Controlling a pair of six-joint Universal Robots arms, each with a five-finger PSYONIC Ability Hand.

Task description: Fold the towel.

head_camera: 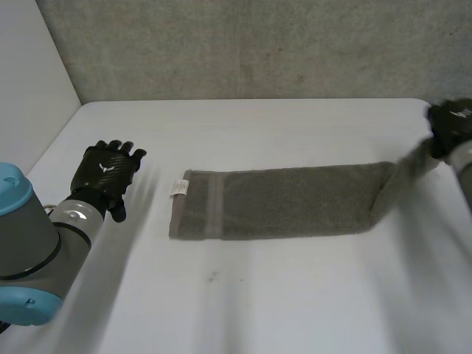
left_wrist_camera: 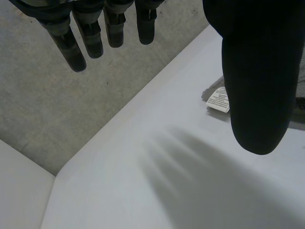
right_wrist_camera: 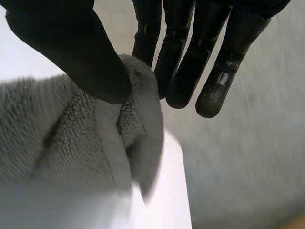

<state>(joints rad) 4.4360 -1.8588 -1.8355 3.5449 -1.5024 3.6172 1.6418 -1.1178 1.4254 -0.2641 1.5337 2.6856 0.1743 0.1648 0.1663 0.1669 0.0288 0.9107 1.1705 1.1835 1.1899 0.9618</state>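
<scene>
My left hand (head_camera: 110, 168) is black, with a small white mark on its back. Just behind that hand I see a pale grey wrist cuff (head_camera: 75, 214), then a fat grey joint (head_camera: 29, 247) with light-blue caps (head_camera: 11, 190). My right hand (head_camera: 451, 124) is black too, its fingers (right_wrist_camera: 217, 81) built in glossy segments.

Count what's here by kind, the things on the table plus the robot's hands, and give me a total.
towel, grey: 1
label, white, on the towel's end: 1
Black hands: 2, the left hand and the right hand
Total: 4
</scene>
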